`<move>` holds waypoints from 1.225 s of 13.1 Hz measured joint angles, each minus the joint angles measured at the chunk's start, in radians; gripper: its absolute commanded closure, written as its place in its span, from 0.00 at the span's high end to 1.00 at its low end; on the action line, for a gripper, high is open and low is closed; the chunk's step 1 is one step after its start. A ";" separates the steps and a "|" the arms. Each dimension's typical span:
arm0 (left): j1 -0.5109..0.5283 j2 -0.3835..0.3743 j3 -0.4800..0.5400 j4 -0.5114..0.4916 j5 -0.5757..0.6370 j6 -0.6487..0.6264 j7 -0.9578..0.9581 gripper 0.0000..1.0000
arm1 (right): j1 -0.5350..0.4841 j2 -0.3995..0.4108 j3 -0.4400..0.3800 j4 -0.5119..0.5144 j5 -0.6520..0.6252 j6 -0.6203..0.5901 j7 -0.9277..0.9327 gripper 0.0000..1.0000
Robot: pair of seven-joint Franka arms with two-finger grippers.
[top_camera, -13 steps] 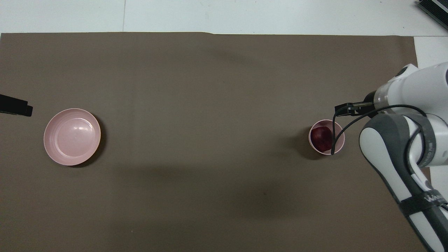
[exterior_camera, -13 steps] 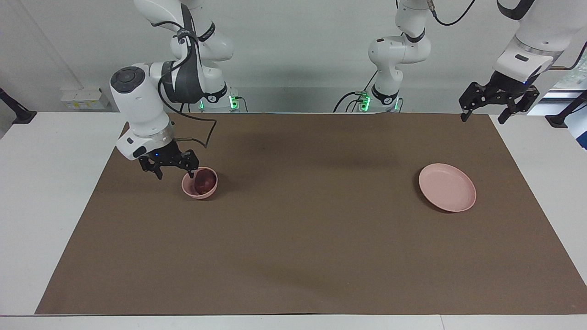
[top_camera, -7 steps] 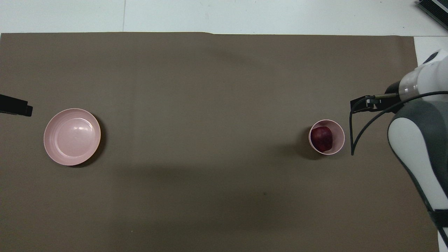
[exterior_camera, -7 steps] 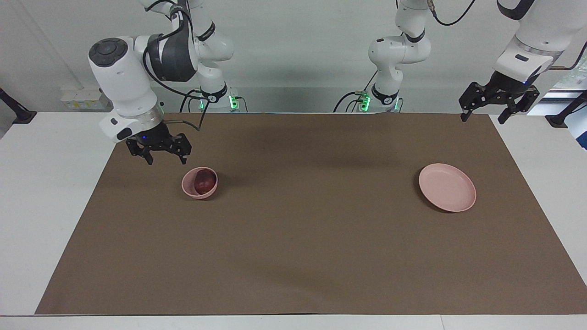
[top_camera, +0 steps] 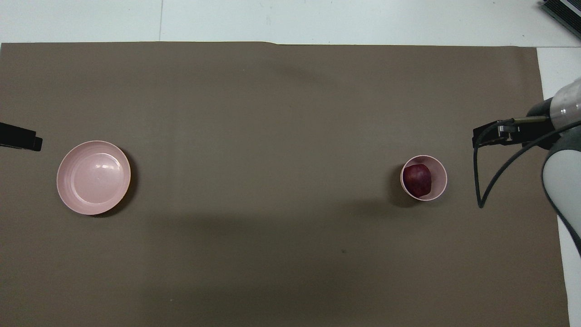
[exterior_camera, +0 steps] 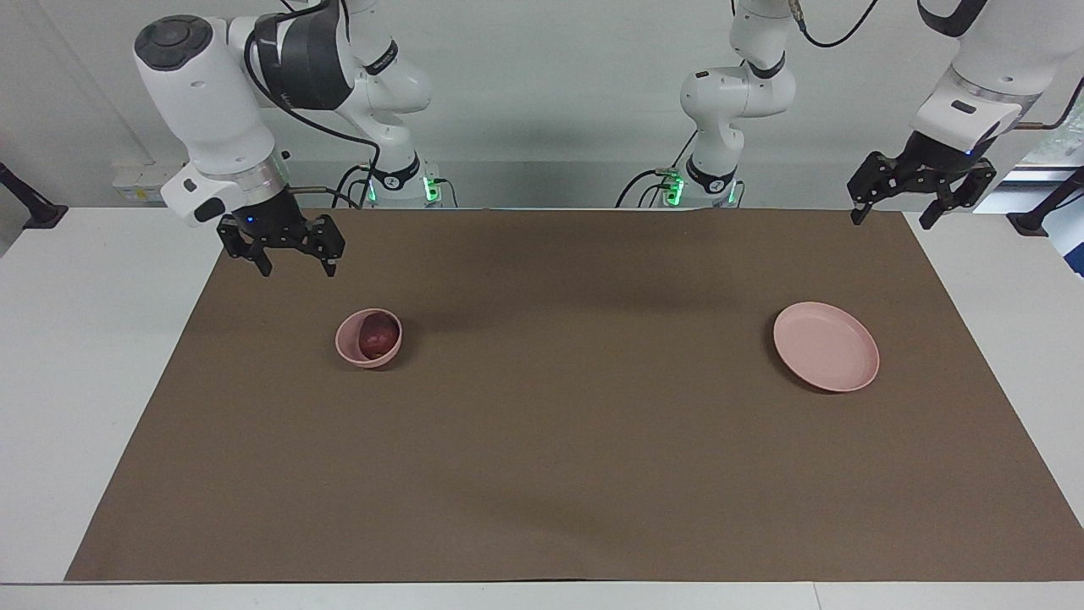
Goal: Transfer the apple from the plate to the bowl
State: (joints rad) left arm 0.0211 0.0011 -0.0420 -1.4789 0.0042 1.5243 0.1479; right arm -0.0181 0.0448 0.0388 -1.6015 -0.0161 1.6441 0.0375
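The apple (exterior_camera: 378,335) sits in the bowl (exterior_camera: 351,349), well apart from the bare plate (exterior_camera: 826,346). Right gripper (exterior_camera: 292,269) hangs over the mat (exterior_camera: 542,440) with jaws spread, holding nothing. Left gripper (exterior_camera: 893,219) waits spread and bare over the mat's corner.

On my screen a wide brown paper-like sheet (exterior_camera: 559,440) fills the middle of the facing view, lying flat on a white tabletop (exterior_camera: 76,356) that shows as pale bands at both side edges and along the bottom. At the left edge of that frame I see a black clamp mount (exterior_camera: 30,207) on the table, and beside it, against the wall, a small white box (exterior_camera: 157,182). A second black mount (exterior_camera: 1046,212) sits at the right edge. In the overhead view's top right corner, I can see a dark ribbed object (top_camera: 563,11), mostly cut off.
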 measured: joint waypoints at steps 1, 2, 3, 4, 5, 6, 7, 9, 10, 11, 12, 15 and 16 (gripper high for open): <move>0.000 0.000 0.000 0.000 0.000 0.000 0.000 1.00 | 0.000 0.000 0.000 0.014 0.000 -0.018 0.000 1.00; 0.000 0.000 0.000 0.000 0.000 0.000 0.000 1.00 | 0.000 0.000 0.000 0.029 0.000 -0.038 0.000 1.00; 0.000 0.000 0.000 0.000 0.000 0.000 0.000 1.00 | 0.000 0.000 0.000 0.040 0.000 -0.054 0.000 1.00; 0.000 0.000 0.000 0.000 0.000 0.000 0.000 1.00 | 0.000 0.000 0.000 0.047 0.000 -0.065 0.000 1.00; 0.000 0.000 0.000 0.000 0.000 0.000 0.000 1.00 | 0.000 0.000 0.000 0.052 0.000 -0.076 0.000 1.00; 0.000 0.000 0.000 0.000 0.000 0.000 0.000 1.00 | 0.000 0.000 0.000 0.055 0.000 -0.085 0.000 1.00; 0.000 0.000 0.000 0.000 0.000 0.000 0.000 1.00 | 0.000 0.000 0.000 0.060 0.000 -0.094 0.000 1.00; 0.000 0.000 0.000 0.000 0.000 0.000 0.000 1.00 | 0.000 0.001 0.000 0.080 0.000 -0.119 0.000 1.00; 0.000 0.000 0.000 0.000 0.000 0.000 0.000 1.00 | -0.001 0.001 0.000 0.088 0.000 -0.122 0.000 1.00; 0.000 0.000 0.000 0.000 0.000 0.000 0.000 1.00 | -0.001 0.001 0.000 0.092 0.000 -0.122 0.000 1.00; 0.000 0.000 0.000 0.000 0.000 0.000 0.000 1.00 | -0.001 0.003 0.001 0.094 0.000 -0.121 0.000 1.00; 0.000 0.000 0.000 0.000 0.000 0.000 0.000 1.00 | 0.000 0.006 0.002 0.097 0.000 -0.117 0.000 1.00; 0.000 0.000 0.000 0.000 0.000 0.000 0.000 1.00 | 0.000 0.006 0.003 0.098 0.000 -0.117 0.000 1.00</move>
State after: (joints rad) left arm 0.0211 0.0010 -0.0420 -1.4789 0.0041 1.5243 0.1479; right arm -0.0185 0.0507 0.0417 -1.5036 -0.0161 1.5272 0.0379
